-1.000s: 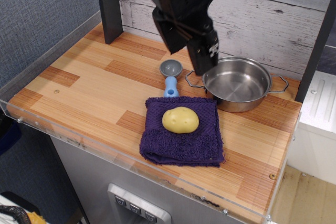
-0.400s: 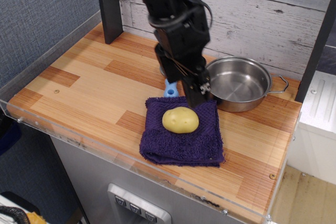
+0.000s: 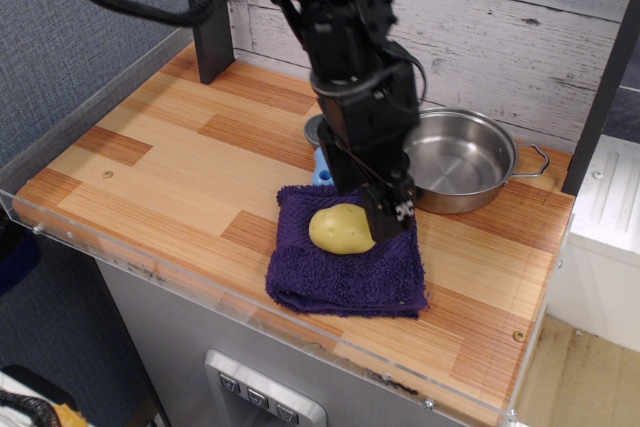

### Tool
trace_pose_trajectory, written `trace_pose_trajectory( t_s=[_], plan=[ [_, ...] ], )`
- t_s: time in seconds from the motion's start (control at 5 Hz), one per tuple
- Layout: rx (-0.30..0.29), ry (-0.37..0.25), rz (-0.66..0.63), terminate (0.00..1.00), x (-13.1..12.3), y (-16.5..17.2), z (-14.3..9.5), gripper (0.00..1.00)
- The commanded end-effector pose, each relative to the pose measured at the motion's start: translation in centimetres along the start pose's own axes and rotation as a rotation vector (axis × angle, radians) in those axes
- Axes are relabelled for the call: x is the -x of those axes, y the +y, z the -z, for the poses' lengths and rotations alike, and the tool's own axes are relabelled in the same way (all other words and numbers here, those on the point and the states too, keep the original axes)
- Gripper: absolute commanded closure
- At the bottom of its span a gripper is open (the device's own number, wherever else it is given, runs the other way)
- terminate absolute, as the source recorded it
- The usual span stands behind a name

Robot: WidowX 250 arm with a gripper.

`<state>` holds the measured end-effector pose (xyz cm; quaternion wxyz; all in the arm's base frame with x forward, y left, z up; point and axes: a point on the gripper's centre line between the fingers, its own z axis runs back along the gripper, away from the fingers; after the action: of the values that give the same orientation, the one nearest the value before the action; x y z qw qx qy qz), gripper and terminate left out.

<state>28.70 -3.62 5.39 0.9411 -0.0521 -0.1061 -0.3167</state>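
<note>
I see the potato (image 3: 340,229) just below the middle of the frame. It is pale yellow, smooth and egg-shaped, and it lies on its side on a dark purple cloth (image 3: 340,275) folded on the wooden counter (image 3: 150,167). My gripper (image 3: 391,216) is down at the potato's right edge, where its dark tip covers that end and seems to touch it. From this angle I cannot tell how far the fingers are spread or whether they pinch anything. A steel pot (image 3: 462,162) stands to the upper right of the cloth. A blue scoop (image 3: 320,163) peeks out beside the arm, just above the cloth.
</note>
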Motion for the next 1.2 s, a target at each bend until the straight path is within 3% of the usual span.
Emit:
trace_pose_trajectory(
  t_s=[0.0, 0.4, 0.6, 1.0],
  plan=[
    [0.003, -0.014, 0.042, 0.0, 0.6, 0.3, -0.2, 0.0],
    [0.035, -0.029, -0.019, 0.0, 0.8, 0.7, 1.3, 0.0],
    [0.013, -0.026, -0.034, 0.0, 0.6, 0.7, 2.0, 1.0],
    [0.007, -0.031, -0.06, 0.0, 0.1, 0.8, 1.2, 1.0]
  ],
)
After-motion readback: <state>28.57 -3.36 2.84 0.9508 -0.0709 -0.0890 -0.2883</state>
